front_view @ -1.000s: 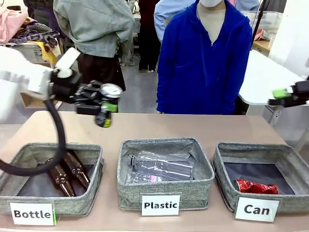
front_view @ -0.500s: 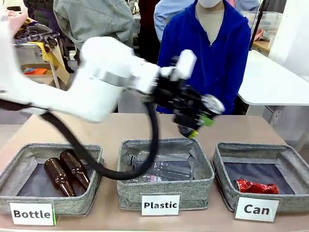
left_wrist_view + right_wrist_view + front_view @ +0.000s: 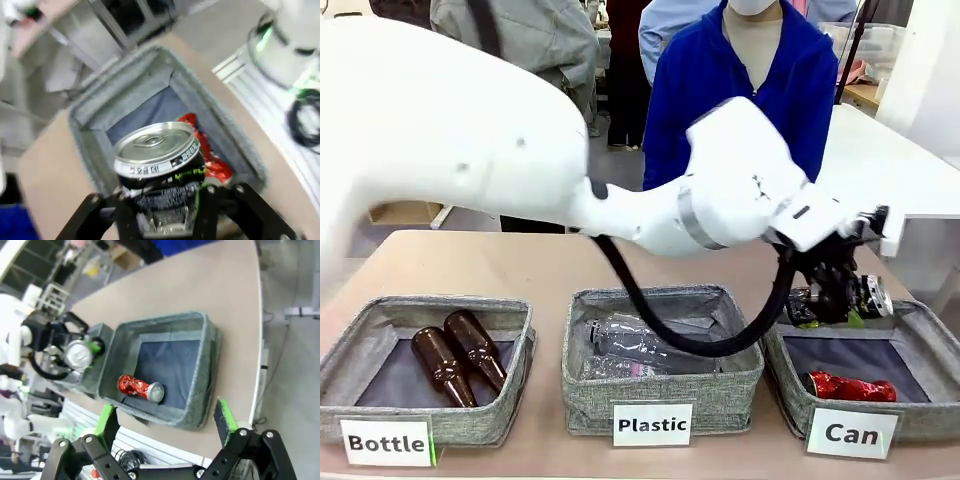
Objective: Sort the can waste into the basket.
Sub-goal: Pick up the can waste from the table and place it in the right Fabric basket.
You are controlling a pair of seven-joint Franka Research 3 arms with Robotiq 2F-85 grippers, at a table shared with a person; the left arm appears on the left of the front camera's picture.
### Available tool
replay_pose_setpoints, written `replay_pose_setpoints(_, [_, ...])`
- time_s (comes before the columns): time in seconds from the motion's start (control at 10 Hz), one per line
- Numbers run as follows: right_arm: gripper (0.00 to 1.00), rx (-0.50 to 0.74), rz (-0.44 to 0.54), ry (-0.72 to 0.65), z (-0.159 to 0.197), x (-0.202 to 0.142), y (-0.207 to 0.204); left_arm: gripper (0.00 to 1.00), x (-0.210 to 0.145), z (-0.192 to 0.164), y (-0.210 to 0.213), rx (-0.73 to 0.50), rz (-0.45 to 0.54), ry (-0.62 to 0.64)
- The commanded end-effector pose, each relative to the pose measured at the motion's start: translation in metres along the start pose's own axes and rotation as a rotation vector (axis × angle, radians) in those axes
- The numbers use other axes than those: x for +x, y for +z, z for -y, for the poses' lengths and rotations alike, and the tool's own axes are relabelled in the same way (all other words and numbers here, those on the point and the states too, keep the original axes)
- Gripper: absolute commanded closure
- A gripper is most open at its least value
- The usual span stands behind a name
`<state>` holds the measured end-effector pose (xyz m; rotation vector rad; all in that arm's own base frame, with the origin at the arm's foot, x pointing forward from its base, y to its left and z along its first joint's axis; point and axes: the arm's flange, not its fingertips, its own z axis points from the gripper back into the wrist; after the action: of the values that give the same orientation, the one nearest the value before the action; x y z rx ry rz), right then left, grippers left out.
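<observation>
Front view shows you the left arm reaching across the middle, its left gripper (image 3: 835, 300) clenched on the black can (image 3: 865, 297) above the far edge of the basket (image 3: 920, 325) marked "Can". You are holding it high, clear of the rim, presumably so it can drop in without snagging the fabric wall. In the left wrist view the black can (image 3: 157, 155) sits between the jaws, silver top facing the camera, its long axis running along the fingers and out toward the basket (image 3: 100, 112) below; in the front view that top points to picture right, so the can lies roughly level. The red can (image 3: 850, 386) already lies on its side on the dark bottom, long axis across the basket, silver top to picture right. Your right gripper (image 3: 165, 426) hangs released, well above the basket (image 3: 200, 365), holding nothing.
</observation>
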<state>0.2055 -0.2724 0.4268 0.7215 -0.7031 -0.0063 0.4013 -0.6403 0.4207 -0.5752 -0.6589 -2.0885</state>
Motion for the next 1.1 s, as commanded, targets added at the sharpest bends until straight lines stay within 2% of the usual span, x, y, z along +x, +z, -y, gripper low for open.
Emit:
replay_pose_setpoints(0.0, [0.00, 0.023, -0.026, 0.037, -0.0123, 0.0177, -0.0037, 0.64, 0.0278, -0.0303, -0.0168, -0.013, -0.055, -0.014])
replay_pose_setpoints(0.5, [0.00, 0.023, -0.026, 0.037, -0.0123, 0.0177, -0.0037, 0.64, 0.0256, -0.0307, -0.0214, -0.025, -0.072, -0.010])
replay_pose_setpoints(0.6, [0.00, 0.023, -0.026, 0.037, -0.0123, 0.0177, -0.0037, 0.16, 0.0261, -0.0301, -0.0211, -0.034, -0.068, -0.019])
replay_pose_setpoints(0.7, [0.00, 0.023, -0.026, 0.037, -0.0123, 0.0177, -0.0037, 0.06, 0.0270, -0.0291, -0.0216, -0.036, -0.059, -0.022])
replay_pose_setpoints(0.8, [0.00, 0.023, -0.026, 0.037, -0.0123, 0.0177, -0.0037, 0.00, 0.0284, -0.0277, -0.0210, -0.032, -0.048, -0.036])
replay_pose_setpoints(1.0, [0.00, 0.023, -0.026, 0.037, -0.0123, 0.0177, -0.0037, 0.00, 0.0290, -0.0276, -0.0199, -0.032, -0.056, -0.040])
